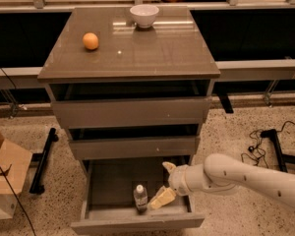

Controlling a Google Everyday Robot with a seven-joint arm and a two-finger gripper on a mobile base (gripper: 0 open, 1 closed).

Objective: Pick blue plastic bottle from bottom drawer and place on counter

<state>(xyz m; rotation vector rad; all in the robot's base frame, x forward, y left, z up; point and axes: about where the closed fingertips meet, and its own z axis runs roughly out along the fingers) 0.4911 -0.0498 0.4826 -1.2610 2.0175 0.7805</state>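
Note:
The blue plastic bottle [140, 197] stands upright with its white cap up, near the front middle of the open bottom drawer [137, 224]. My gripper [164, 183] reaches into the drawer from the right on a white arm. It is open, with one pale finger [160, 198] just right of the bottle and the other finger [168, 166] higher and farther back. The bottle is not held. The counter [152, 53] is the glossy grey-brown top of the cabinet.
A white bowl [144, 14] stands at the counter's back edge and an orange fruit [90, 41] at its left. The two upper drawers [130, 112] stand slightly ajar. A cardboard box [5, 176] is on the floor at left, cables [258, 141] at right.

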